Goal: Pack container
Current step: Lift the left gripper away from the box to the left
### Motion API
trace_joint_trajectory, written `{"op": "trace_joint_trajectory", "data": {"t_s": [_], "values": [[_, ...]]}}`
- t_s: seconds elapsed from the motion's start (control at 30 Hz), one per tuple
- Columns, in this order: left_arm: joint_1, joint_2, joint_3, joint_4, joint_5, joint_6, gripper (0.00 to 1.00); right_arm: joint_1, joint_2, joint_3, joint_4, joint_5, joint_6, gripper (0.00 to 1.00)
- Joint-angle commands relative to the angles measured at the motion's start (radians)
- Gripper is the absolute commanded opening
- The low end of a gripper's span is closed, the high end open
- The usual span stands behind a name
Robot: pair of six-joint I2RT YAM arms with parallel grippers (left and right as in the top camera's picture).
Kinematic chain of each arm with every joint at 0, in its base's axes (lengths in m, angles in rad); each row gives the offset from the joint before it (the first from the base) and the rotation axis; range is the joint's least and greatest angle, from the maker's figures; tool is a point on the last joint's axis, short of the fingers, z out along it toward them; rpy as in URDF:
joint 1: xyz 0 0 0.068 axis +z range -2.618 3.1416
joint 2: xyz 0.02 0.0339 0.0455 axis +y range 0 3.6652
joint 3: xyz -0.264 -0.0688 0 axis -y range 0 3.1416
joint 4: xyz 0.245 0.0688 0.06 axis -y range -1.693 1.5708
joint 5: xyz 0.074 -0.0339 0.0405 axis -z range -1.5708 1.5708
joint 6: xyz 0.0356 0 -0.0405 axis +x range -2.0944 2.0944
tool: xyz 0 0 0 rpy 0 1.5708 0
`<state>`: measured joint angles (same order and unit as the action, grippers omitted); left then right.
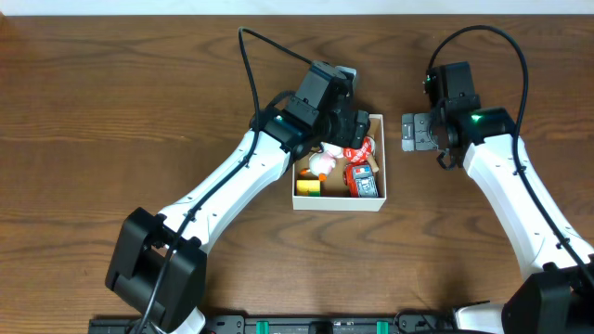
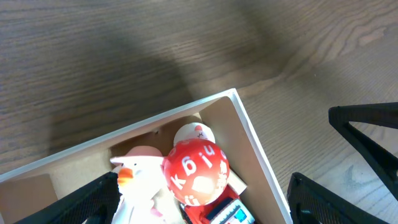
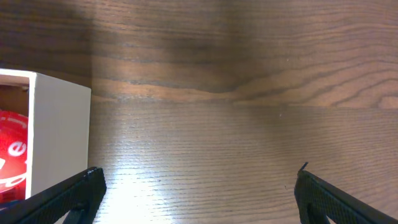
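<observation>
The container (image 1: 339, 205) is a shallow white-walled box with a tan inside, at the table's middle. Inside lie a red ball with white letters (image 1: 360, 148), a white duck toy (image 1: 322, 165), a red-and-blue toy (image 1: 363, 181) and a yellow block (image 1: 307, 187). My left gripper (image 1: 357, 125) hangs open over the box's far wall. In the left wrist view the left gripper (image 2: 202, 202) stands wide above the red ball (image 2: 196, 172), which rests free beside the duck (image 2: 140, 180). My right gripper (image 1: 413, 132) is open, just right of the box, over bare wood.
The right wrist view shows the container's white wall (image 3: 59, 137) at the left, with the right gripper (image 3: 199, 196) over wood grain. A small white ball (image 2: 194, 134) sits behind the red one. The left arm's black cable arcs over the table's far side.
</observation>
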<state>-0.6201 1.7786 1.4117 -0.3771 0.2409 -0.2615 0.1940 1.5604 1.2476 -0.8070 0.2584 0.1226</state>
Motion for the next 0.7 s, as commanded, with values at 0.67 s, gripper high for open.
{"op": "trace_joint_trajectory", "data": {"t_s": [0.67], "values": [[0.388, -0.030, 0.011, 0.020, -0.118, 0.006, 0.98, -0.003, -0.008, 0.005, 0.000, 0.003, 0.011, 0.99]]}}
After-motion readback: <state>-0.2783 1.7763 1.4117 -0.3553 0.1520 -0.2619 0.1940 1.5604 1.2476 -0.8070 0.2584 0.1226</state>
